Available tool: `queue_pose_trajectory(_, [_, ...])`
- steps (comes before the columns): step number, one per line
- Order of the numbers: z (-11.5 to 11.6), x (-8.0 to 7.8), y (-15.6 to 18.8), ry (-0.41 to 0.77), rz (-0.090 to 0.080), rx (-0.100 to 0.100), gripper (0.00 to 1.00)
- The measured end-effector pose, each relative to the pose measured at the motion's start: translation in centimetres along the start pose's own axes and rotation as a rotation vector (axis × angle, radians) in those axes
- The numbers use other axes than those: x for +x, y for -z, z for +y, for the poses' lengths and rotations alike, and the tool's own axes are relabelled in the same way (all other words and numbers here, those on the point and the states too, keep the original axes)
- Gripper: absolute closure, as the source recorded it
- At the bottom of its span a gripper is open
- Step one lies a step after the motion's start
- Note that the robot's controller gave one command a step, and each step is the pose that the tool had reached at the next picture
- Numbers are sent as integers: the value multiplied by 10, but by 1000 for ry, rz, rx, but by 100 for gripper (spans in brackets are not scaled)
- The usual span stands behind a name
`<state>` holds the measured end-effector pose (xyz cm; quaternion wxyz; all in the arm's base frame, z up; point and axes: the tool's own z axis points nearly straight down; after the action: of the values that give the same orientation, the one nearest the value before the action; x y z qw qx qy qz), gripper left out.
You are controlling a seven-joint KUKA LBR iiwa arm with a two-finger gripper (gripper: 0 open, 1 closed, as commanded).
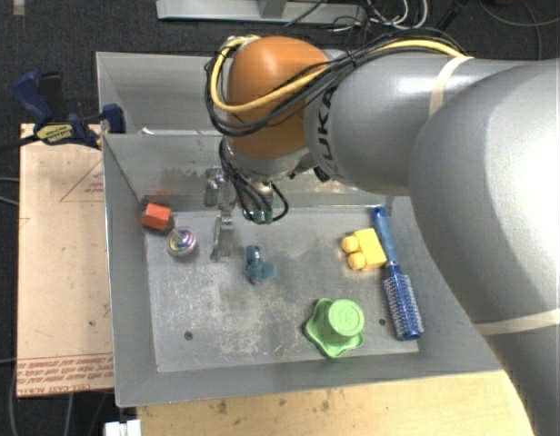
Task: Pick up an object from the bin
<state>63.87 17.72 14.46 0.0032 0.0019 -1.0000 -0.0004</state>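
The jaws hang low over the grey metal bin (216,334), toward its back-left part, with nothing to be seen between them. Whether they are spread or pressed together I cannot tell from this angle.

Two things lie nearest. A small teal-blue plastic figure of lumpy shape (257,266) sits just to the jaws' right in the view and a little nearer the camera. A small shiny round metal piece (181,242) sits just to their left. Either could be the pick.

The teal figure looks light and stiff with an uneven outline, so a hold across its narrow middle seems safest, though it may tip or skid on the smooth floor. The shiny piece looks hard, slick and low, and likely to slip out.

Beyond the shiny piece sits an orange-red block (156,217). A yellow plastic block (363,249) lies well off to the jaws' right.
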Motion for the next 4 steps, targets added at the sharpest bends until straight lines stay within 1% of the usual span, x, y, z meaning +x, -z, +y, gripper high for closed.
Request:
queue_pose_trajectory(1, [-84,48,-40,69,1,5,0])
queue_pose_trajectory(2, [-91,61,-75,202,-8,0,0])
queue_pose_trajectory(3, [-90,61,-74,201,-8,-1,100])
queue_pose_trajectory(4, [-93,94,13,230,-14,1,100])
